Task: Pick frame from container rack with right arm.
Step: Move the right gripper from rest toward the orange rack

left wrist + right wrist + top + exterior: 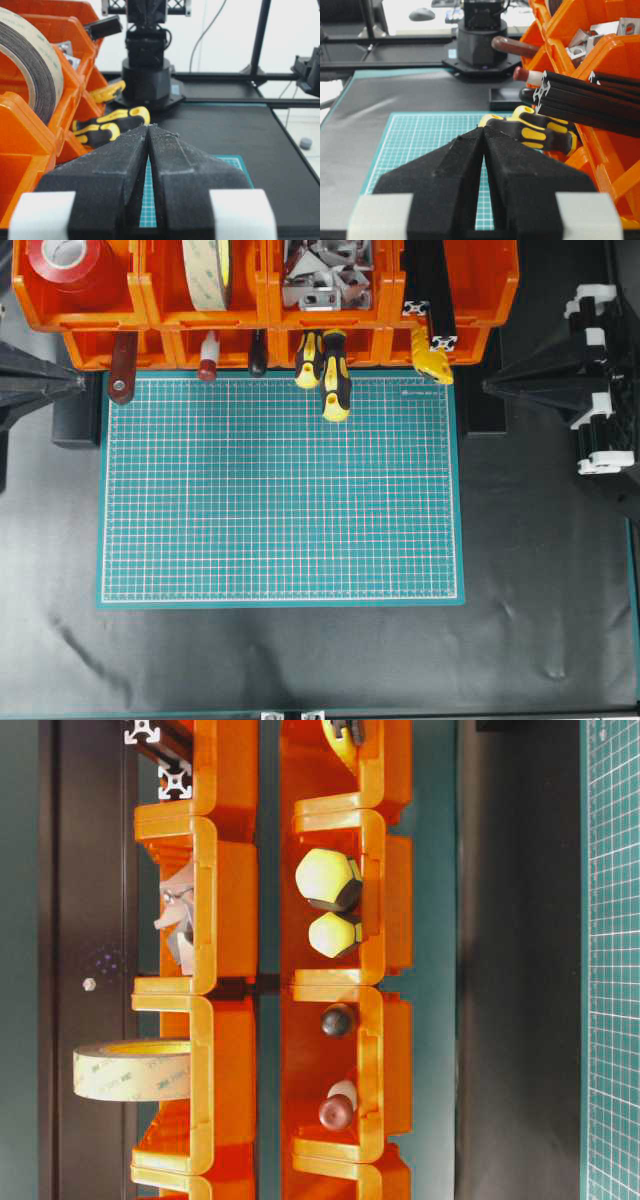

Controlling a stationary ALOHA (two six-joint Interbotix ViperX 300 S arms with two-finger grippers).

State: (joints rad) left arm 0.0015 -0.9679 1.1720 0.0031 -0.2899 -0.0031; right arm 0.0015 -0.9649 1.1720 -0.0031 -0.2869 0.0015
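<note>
The orange container rack (150, 300) runs along the far edge of the table. Two black frame bars (432, 285) lie in its upper right bin, their silvery cut ends (443, 342) sticking out over the front lip. In the right wrist view the frame bars (585, 102) slant out of the bin, right of and above my fingertips. My right gripper (487, 387) hovers just right of the green mat's far right corner, shut and empty (484, 128). My left gripper (85, 383) hovers at the mat's far left, shut with nothing in it (148, 126).
A green cutting mat (280, 490) covers the table's middle. Yellow-and-black screwdrivers (335, 380) poke out of a lower bin below the metal brackets. Other bins hold red tape (65, 265), a tape roll (208, 270), metal brackets (320, 275) and red-handled tools (122, 365).
</note>
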